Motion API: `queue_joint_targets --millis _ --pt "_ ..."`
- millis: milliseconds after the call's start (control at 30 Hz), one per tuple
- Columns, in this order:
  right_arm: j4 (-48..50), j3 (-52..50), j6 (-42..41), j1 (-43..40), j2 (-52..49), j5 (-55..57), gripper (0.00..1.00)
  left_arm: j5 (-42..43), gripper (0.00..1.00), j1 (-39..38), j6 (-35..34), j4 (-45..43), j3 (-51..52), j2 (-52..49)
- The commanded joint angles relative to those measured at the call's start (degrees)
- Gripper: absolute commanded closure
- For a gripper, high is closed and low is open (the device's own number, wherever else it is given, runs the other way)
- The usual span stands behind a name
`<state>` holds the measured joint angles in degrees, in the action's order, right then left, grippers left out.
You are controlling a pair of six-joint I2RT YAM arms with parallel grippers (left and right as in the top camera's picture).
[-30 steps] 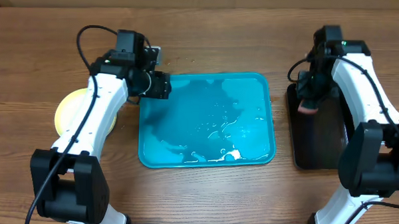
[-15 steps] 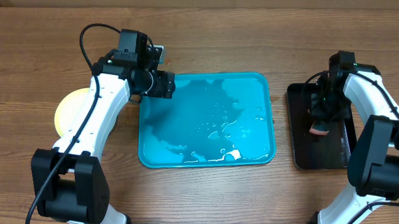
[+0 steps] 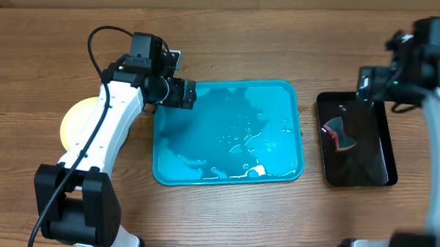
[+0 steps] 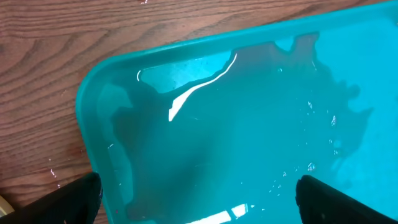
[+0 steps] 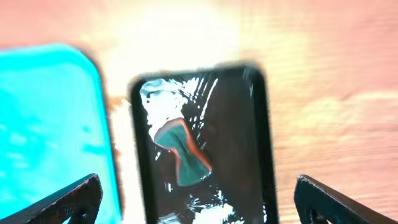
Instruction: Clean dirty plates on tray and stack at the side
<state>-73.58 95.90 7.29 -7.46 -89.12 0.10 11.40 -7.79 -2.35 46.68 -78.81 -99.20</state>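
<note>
**Left gripper over the wet tray, plate lying off to the side**

The left gripper (image 3: 183, 93) is being held over the far-left corner of the tray (image 3: 279, 111). Its fingers (image 4: 68, 200) are being shown spread wide with nothing between them — only the tray's water-filmed surface is lying below. A pale yellow-green plate (image 3: 75, 122) is lying on the table (image 3: 224, 212) near the tray's left side and off it, partly hidden by the left arm; whether other plates are lying beneath it cannot be told. The right gripper (image 5: 198, 186) is being held above the black tray (image 3: 377, 155), fingers open and empty, in a blurred view. A small teal-and-red item (image 3: 338, 133) is lying in that black tray — well apart from the plate.
</note>
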Motion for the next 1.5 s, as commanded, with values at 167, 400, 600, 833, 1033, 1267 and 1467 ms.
queue_joint_targets --millis 167,400,600,833,1033,1267,1467 --pt "-1.2 0.9 -6.5 0.1 18.7 -25.0 0.0 0.5 0.0 -0.1 0.7 -0.2 -1.2 1.1" --pt "-1.1 0.9 -6.4 0.1 21.4 -22.8 0.0 0.5 0.0 -0.1 0.7 -0.2 -1.2 1.1" --pt "5.1 -1.1 -2.3 0.3 22.3 -22.2 0.0 0.5 0.0 -0.1 0.7 -0.2 -1.2 1.1" --pt "29.3 -29.9 -3.0 0.4 40.7 -22.3 0.0 0.5 0.0 -0.1 0.7 -0.2 -1.2 1.1" --pt "47.4 -53.9 -3.1 2.5 59.7 -22.2 0.0 0.5 0.0 -0.1 0.7 -0.2 -1.2 1.1" --pt "66.0 -76.0 -3.0 5.4 75.0 -21.3 0.0 0.5 0.0 -0.1 0.7 -0.2 -1.2 1.1" --pt "73.5 -85.9 -3.0 7.7 81.5 -17.5 0.0 0.5 0.0 -0.1 0.7 -0.2 -1.2 1.1"
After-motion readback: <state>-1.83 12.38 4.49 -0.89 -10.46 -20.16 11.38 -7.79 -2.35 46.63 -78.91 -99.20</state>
